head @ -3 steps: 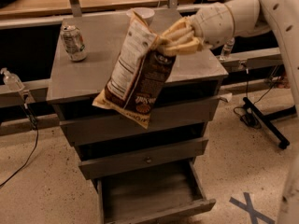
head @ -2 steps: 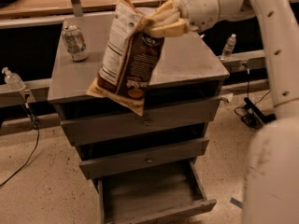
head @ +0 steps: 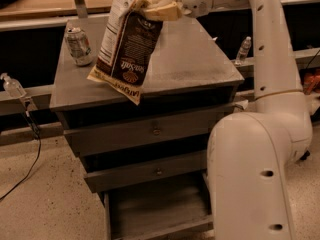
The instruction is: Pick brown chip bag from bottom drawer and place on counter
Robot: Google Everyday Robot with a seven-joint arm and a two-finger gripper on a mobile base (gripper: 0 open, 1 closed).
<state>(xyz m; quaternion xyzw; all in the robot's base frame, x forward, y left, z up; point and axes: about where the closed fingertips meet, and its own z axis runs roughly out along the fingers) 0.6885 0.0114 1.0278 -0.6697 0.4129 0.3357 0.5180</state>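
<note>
Placing step — end effector [head: 159, 8] clamped on the brown chip bag [head: 127, 49] above the worktop [head: 195, 59]; next, likely, lower and let go.

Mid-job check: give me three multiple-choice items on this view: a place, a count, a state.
1. Where is the brown chip bag? A on the floor; B hanging from the end effector over the counter; C under the cabinet.
2. How many soda cans stand on the counter? A one; B two; C three.
3. The bottom drawer is: A shut; B open; C missing.
B: the end effector, above the counter's far edge, grips the bag's top. A: one silver can stands beside the bag. B: it is pulled out, inside showing.
</note>
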